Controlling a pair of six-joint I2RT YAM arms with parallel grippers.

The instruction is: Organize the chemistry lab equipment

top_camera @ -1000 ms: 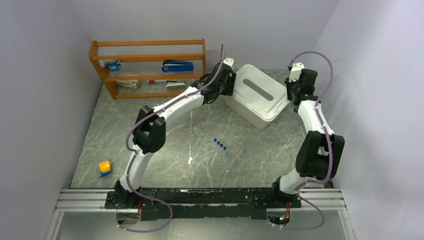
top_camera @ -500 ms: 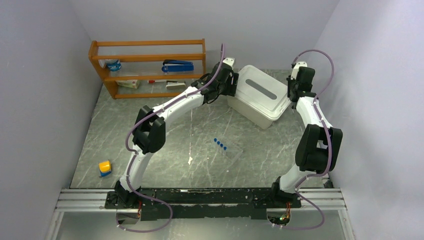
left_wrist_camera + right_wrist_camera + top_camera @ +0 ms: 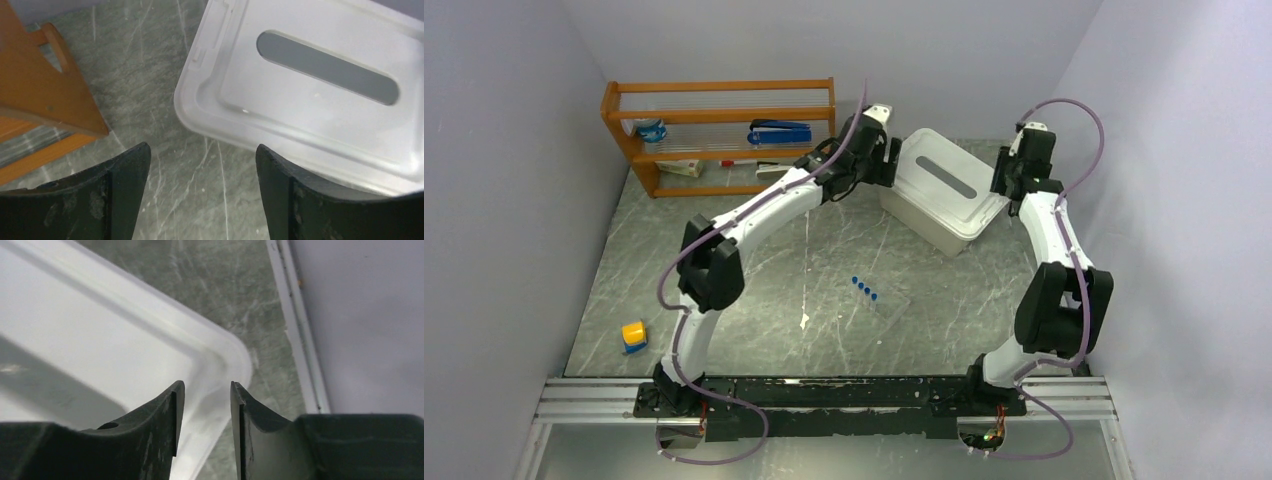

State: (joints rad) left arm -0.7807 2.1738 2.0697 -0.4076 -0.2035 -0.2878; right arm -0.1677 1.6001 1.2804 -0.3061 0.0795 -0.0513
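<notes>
Nearest us, by the near left corner of the table (image 3: 944, 320), a small yellow and blue block (image 3: 633, 335) sits alone, and we do not count it as lab gear. A little further in, toward the middle of the near edge, lies a small white scrap (image 3: 804, 321), too small to tell whether it is a paper packet. Just beyond it and to the right stands the clear rack (image 3: 886, 305). It is see-through and hard to make out against the grey marble, and a slanted row of blue-capped tubes (image 3: 864, 290) stands upright in it. We judge the tidying to be at an early or middle stage, since the rack and the scrap are out in the open and the white bin (image 3: 924, 205) near the far right corner has its lid on. We cannot tell what, if anything, it holds. Our left gripper (image 3: 201, 155) hangs beside the bin's left end with its jaws spread wide and nothing between them. Our right gripper (image 3: 205, 390) sits at the bin's right corner, jaws drawn close on either side of the lid's rounded rim, now opening to let go of it. Letting go of the closed bin after shifting it looks like the step in hand, with the rack and scrap left to put away. In the far left corner stands the orange shelf (image 3: 724, 120) with its stationery.
</notes>
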